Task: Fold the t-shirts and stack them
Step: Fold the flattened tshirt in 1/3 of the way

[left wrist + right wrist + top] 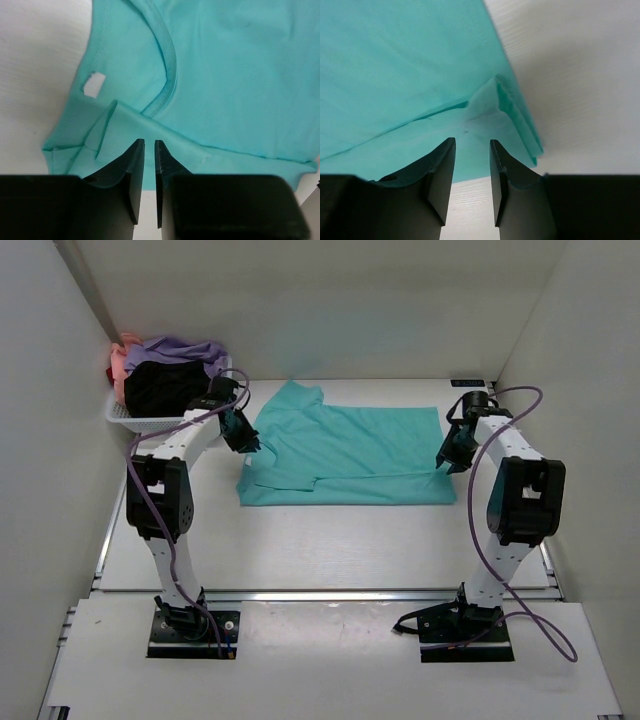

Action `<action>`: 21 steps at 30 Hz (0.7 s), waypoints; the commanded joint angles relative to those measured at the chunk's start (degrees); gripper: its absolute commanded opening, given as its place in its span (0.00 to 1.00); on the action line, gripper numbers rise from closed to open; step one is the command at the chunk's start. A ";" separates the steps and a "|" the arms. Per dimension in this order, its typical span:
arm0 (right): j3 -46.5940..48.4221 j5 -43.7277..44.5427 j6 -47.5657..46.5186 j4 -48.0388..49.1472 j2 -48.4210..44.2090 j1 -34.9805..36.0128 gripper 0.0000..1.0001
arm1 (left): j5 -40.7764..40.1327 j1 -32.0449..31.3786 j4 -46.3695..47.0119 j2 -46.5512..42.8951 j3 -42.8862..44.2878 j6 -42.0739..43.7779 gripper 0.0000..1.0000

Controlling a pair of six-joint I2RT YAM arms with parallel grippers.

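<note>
A teal t-shirt lies flat in the middle of the table, collar to the left, with its near strip folded up over it. My left gripper hovers at the shirt's left edge by the collar. Its jaws are almost together with only a thin gap and nothing between them. My right gripper hovers at the shirt's right near corner, jaws apart and empty. Black, lavender and pink shirts are piled in the basket.
A white mesh basket stands at the back left against the wall. White walls close in the table on the left, back and right. Bare table shows in front of the shirt.
</note>
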 commanded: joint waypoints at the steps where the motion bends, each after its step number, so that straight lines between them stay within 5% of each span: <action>1: -0.44 -0.47 -1.18 3.64 -2.48 4.05 0.31 | 0.80 -3.47 1.02 -0.73 -1.66 0.15 0.25; 8: 1.06 1.74 -1.88 5.13 2.79 9.34 0.32 | -3.78 -7.18 1.46 7.62 1.33 1.29 0.24; 11: 0.98 1.82 -1.01 5.84 5.69 9.34 0.33 | -5.10 -6.92 0.23 9.56 0.45 0.07 0.07; 21: -6.65 1.82 0.66 4.61 6.32 11.98 0.33 | -6.42 -7.26 1.80 2.02 -18.77 0.68 0.06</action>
